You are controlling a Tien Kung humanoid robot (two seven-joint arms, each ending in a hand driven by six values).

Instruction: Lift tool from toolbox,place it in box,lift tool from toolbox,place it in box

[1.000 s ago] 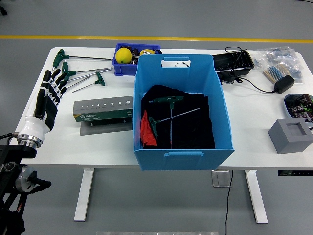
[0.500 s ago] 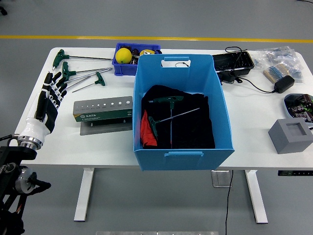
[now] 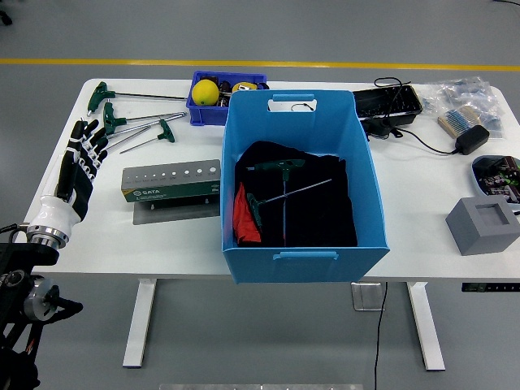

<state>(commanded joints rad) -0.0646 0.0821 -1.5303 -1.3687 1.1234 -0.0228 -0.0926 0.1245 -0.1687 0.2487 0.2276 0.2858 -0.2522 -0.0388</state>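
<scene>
Left hand stayed put | 2 box tools cross

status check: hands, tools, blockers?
Left robot hand open, empty, at table's left edge. Two T-handle tools in blue box; four on table. Nothing blocking.

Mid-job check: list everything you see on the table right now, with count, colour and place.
Large blue plastic box: 1, table centre.
Green-handled T-wrenches in box: 2, on black cloth.
Black cloth: 1, box floor.
Red item: 1, box's left side.
Green-handled T-wrenches on table: 4, far left.
Grey-green tool holder: 1, left of box.
Small blue bin: 1, far side, holding a yellow ball.
Black tray, cables: far right.
Grey block: 1, right edge.
Left robot hand: open, left edge.
</scene>
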